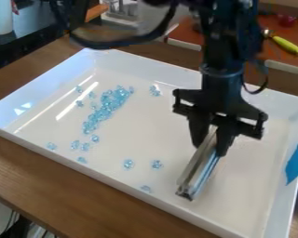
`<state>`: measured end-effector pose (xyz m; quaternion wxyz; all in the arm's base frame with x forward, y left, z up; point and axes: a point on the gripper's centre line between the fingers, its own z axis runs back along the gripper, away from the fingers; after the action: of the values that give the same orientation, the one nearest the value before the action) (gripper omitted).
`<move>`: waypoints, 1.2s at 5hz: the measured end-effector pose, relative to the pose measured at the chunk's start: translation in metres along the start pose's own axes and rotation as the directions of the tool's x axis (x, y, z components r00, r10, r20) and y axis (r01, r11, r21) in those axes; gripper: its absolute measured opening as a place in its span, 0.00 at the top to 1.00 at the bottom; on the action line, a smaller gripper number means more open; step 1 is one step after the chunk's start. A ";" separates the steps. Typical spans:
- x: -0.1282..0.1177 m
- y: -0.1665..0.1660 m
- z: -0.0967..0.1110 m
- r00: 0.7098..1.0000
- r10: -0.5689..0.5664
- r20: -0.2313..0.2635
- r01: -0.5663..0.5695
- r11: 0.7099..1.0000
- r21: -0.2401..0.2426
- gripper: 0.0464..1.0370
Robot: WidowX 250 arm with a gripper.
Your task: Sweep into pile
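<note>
Above white tray, apparently mid-sweep, clasping long silvery bar [193, 174] in black two-fingered gripper [210, 149] at four o'clock; next, push stray translucent blue beads [128, 164] toward ten o'clock.

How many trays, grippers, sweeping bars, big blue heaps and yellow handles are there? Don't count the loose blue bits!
Tray: 1
Gripper: 1
Sweeping bar: 1
Big blue heap: 1
Yellow handle: 1
Total: 5
</note>
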<state>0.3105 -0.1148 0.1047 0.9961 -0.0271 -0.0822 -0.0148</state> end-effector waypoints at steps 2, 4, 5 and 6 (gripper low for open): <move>-0.014 0.037 -0.010 1.000 -0.013 0.009 0.013 0.999 0.031 0.68; -0.017 0.068 -0.009 1.000 -0.022 0.006 0.022 0.999 0.033 0.68; -0.012 0.082 -0.010 0.999 -0.032 0.026 0.031 0.999 0.042 0.68; -0.010 0.109 -0.008 1.000 -0.026 0.017 0.025 0.998 0.057 0.68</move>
<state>0.3054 -0.0065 0.0890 0.9955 0.0020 -0.0919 -0.0249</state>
